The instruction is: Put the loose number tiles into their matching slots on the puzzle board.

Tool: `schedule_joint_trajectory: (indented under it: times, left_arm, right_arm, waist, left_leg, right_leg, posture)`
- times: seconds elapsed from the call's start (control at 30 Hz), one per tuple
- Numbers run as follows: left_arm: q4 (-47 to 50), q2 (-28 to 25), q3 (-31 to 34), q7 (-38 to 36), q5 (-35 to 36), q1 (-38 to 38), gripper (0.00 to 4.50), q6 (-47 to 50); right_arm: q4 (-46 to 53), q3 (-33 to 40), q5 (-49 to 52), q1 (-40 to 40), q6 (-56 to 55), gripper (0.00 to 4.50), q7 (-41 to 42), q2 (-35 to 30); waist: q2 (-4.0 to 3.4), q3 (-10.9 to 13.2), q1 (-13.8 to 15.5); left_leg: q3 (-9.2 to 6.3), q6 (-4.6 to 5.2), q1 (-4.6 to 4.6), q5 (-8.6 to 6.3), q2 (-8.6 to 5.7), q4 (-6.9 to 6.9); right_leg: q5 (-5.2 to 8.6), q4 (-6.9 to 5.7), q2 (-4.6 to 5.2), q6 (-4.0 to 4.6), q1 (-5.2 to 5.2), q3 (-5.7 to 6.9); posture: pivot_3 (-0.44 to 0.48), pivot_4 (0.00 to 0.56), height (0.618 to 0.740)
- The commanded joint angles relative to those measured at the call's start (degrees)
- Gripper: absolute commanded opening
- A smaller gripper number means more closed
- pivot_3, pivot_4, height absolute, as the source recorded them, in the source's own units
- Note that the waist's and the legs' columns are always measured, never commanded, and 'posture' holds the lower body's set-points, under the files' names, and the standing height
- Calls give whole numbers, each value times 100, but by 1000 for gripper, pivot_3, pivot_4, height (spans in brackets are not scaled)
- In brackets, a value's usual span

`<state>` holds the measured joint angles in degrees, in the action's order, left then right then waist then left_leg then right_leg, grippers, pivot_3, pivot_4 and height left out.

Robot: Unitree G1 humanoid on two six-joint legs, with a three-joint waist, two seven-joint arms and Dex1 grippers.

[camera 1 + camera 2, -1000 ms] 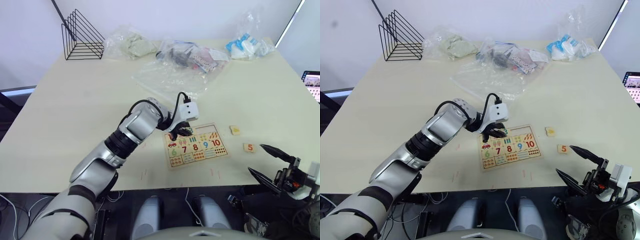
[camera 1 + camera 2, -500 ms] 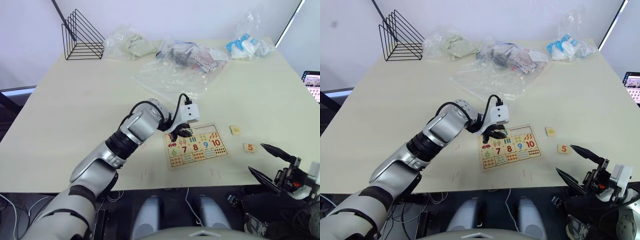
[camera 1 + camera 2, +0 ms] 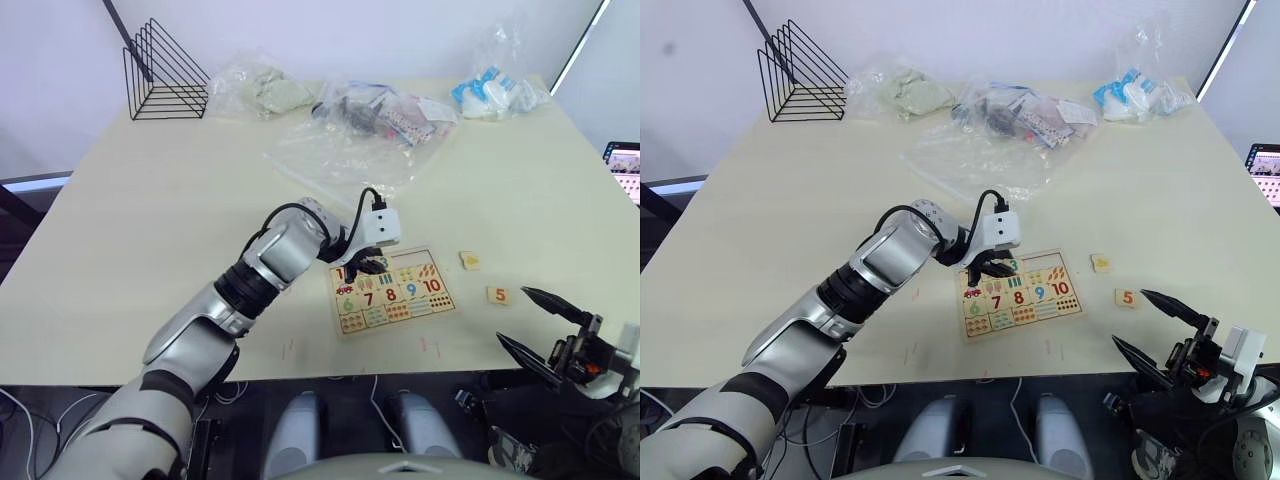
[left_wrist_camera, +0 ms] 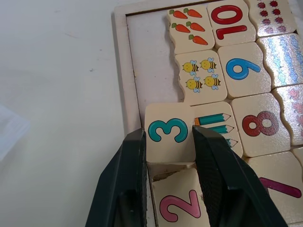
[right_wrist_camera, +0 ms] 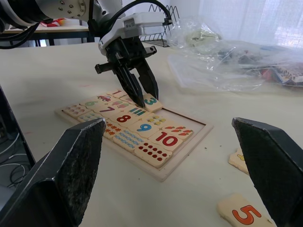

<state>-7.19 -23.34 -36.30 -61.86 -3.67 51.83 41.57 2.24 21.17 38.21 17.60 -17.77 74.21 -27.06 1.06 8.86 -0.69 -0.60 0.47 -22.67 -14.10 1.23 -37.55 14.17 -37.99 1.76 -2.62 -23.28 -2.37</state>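
At the near right, the right pincer (image 3: 545,325) hovers off the worktop's (image 3: 150,200) edge, its black fingers spread apart. Just beyond it lie the square light-wood orange 5 tile (image 3: 498,295) and the yellow-marked tile (image 3: 469,260). Left of these, the rectangular light-wood puzzle board (image 3: 392,291) lies flat, where the left pincer (image 4: 168,146) is clamped on the green 3 tile (image 4: 169,131) over the board's far row.

Pale wood puzzle board (image 4: 121,61) with a teal 3 tile (image 4: 169,132), pink 2 (image 4: 177,204), blue 9 (image 4: 242,69), red 10 (image 4: 228,21), orange carrots, yellow bees; loose orange 5 tile (image 3: 498,295) on the cream table (image 3: 150,210).
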Motion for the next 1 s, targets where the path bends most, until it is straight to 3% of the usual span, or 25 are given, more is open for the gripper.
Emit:
schedule_joint_trajectory:
  times: [0.03,0.33,0.4,0.57,1.0]
  left_arm:
    - [7,15,68,23,-75,60,932,-100]
    - [78,17,87,-52,-73,22,932,-46]
    - [98,17,90,-63,-64,7,1960,-40]
    - [91,43,121,-6,-78,22,4021,-64]
    - [426,-111,341,-245,111,210,4021,210]
  right_arm:
    - [160,55,19,12,-68,4500,-27,-39]
    - [167,33,0,15,-78,4500,-44,-36]
    - [171,34,-3,30,-85,4500,-43,-33]
    - [151,36,-3,43,-87,4500,-28,-38]
    - [142,34,6,28,-61,4500,-21,-63]
  waist:
    - [0,0,0]
    - [0,0,0]
    - [0,0,-1]
    - [0,0,0]
    - [0,0,-1]
  left_leg:
    - [0,0,0,0,0,0]
    - [0,0,0,0,0,0]
    - [0,0,0,0,0,0]
    - [0,0,0,0,0,0]
    - [0,0,0,0,0,0]
  right_leg:
    - [0,0,0,0,0,0]
    - [0,0,0,0,0,0]
    - [0,0,0,0,0,0]
    - [0,0,0,0,0,0]
    - [0,0,0,0,0,0]
  posture:
    - [0,150,740]
    - [0,150,740]
    - [0,150,740]
    - [0,150,740]
    - [0,150,740]
